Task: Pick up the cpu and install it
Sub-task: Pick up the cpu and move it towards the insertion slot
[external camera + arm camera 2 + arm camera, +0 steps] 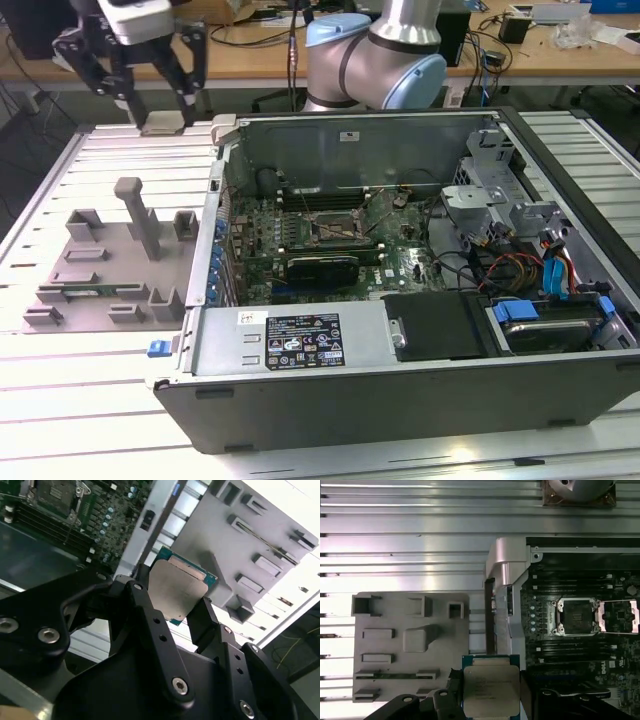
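Currently the hand (161,112) is clamped on opposite edges of the cpu (177,592), metal plate kept flat. It hangs well above the slatted table, between the holder tray (105,265) and the case (400,350), whose socket (577,616) lies open, evidently ready.

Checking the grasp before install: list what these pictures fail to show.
Underside of the cpu: both wrist views face its metal top.
One of its edges: second wrist view, behind the gripper.
Pins in the socket: exterior view, too small.
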`<state>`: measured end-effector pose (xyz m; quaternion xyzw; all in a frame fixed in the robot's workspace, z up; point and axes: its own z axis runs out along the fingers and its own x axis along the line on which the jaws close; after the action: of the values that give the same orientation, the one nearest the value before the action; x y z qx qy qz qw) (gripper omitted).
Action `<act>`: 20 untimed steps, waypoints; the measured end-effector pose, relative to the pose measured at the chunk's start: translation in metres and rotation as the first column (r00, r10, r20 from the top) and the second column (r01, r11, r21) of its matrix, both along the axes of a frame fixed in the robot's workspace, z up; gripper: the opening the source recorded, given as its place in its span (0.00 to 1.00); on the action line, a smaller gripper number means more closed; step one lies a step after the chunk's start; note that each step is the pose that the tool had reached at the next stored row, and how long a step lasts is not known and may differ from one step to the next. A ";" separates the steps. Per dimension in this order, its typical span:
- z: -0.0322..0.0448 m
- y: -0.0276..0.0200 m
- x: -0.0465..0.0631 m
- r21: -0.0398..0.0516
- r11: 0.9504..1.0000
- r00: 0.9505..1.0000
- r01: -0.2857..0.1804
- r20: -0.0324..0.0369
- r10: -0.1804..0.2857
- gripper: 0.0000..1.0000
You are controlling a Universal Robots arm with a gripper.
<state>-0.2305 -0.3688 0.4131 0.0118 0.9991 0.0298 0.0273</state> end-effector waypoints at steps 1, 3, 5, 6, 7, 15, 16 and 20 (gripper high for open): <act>0.0001 -0.0001 0.005 0.000 1.000 1.000 0.000 0.000 0.000 0.54; 0.0001 -0.0001 0.014 0.000 1.000 1.000 0.000 -0.001 0.000 0.54; 0.0000 -0.0001 0.029 0.000 1.000 1.000 0.000 -0.002 0.000 0.54; 0.0001 -0.0001 0.037 0.000 1.000 1.000 0.000 -0.002 0.000 0.54; 0.0001 -0.0001 0.041 0.000 1.000 1.000 0.000 -0.002 0.000 0.54; 0.0001 -0.0002 0.081 0.000 1.000 1.000 0.000 -0.004 0.000 0.54; 0.0000 -0.0001 0.085 0.000 1.000 1.000 0.000 -0.004 0.000 0.54; 0.0000 -0.0002 0.099 0.000 1.000 1.000 0.000 -0.004 0.000 0.54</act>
<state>-0.1318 -0.3690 0.4131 0.0119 0.9992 0.0298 0.0254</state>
